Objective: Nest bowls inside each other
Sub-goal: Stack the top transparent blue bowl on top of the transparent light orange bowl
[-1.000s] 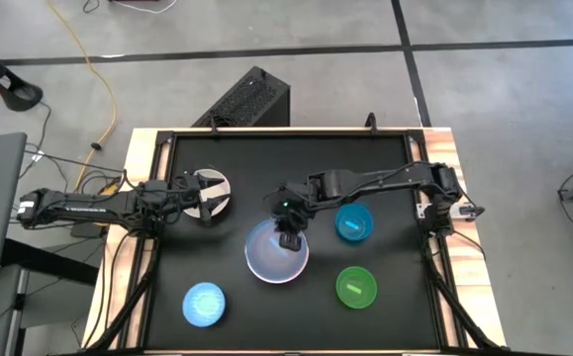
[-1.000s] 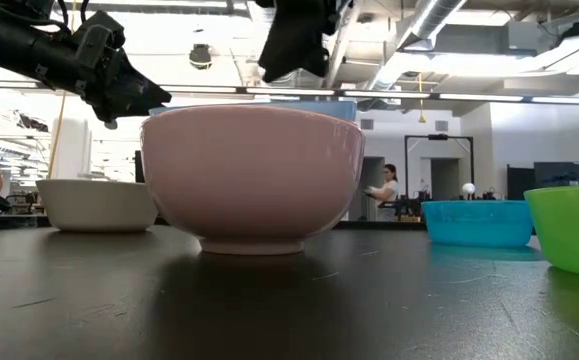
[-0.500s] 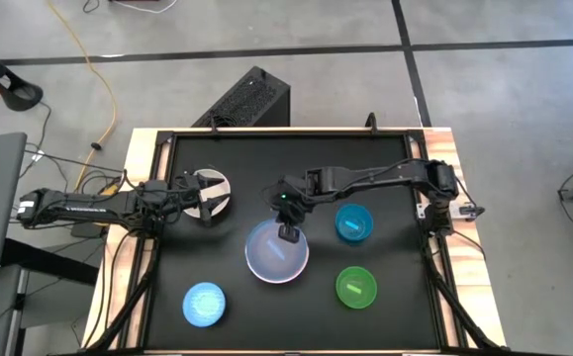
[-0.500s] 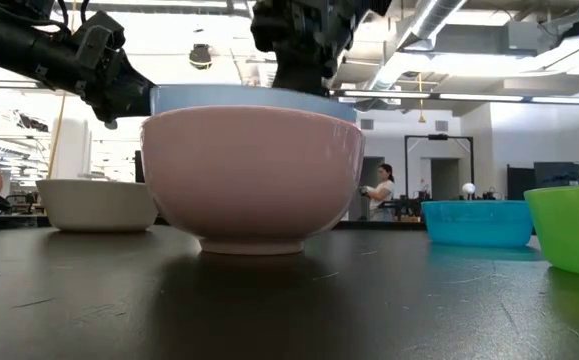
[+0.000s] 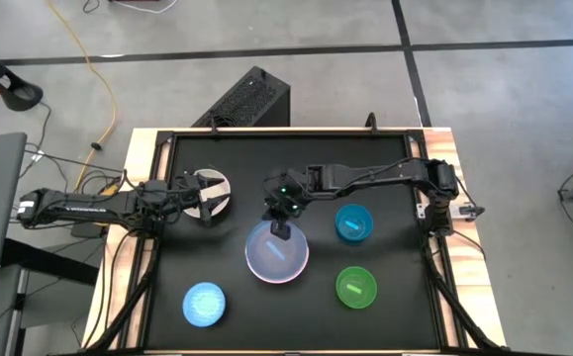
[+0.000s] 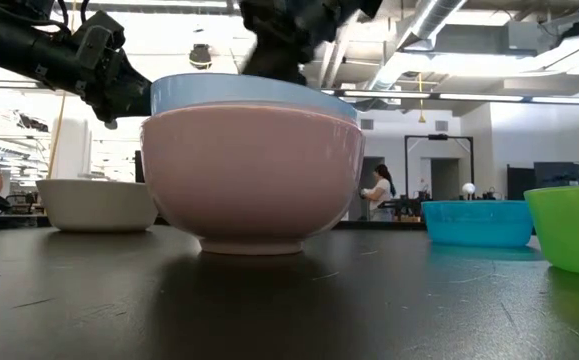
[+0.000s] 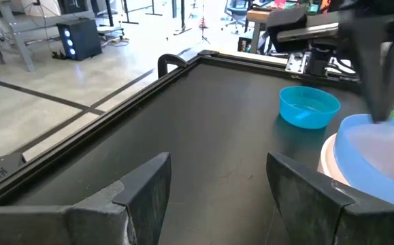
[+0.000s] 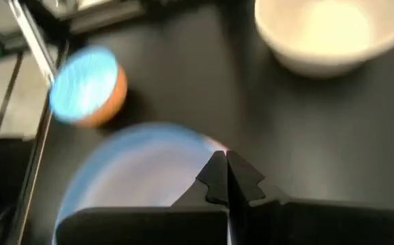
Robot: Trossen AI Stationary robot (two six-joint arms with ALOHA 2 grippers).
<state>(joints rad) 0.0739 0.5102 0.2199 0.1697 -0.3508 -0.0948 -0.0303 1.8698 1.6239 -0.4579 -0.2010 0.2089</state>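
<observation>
A light blue bowl (image 5: 274, 255) sits tilted inside the pink bowl (image 6: 254, 170) at the table's middle. Its rim (image 6: 219, 88) shows above the pink rim, higher on the left in the low view. My right gripper (image 5: 280, 229) is shut at this bowl's far rim. A white bowl (image 5: 207, 190) stands at the far left, and my left gripper (image 5: 205, 206) hangs open just above it, touching nothing. A teal bowl (image 5: 353, 222) and a green bowl (image 5: 355, 287) stand on the right. Another blue bowl (image 5: 204, 304) lies near the front left. My right gripper holds the light blue bowl by its far rim (image 7: 368, 120), pinched between the free ends of its fingers (image 8: 214, 175). The fingers slant down from the table's far right. The bowl is tilted and still rests inside the pink bowl.
A black raised frame (image 7: 176, 62) borders the dark table top. Bare table lies between the nested pair and the far edge, and along the near edge between the blue and green bowls. People and equipment stand in the room beyond the table.
My right gripper has shifted a little toward the table's far left and tipped. The light blue bowl has come up out of the pink bowl: its rim, barely showing before, now stands above the pink rim and is tilted. The pink bowl has stayed put.
</observation>
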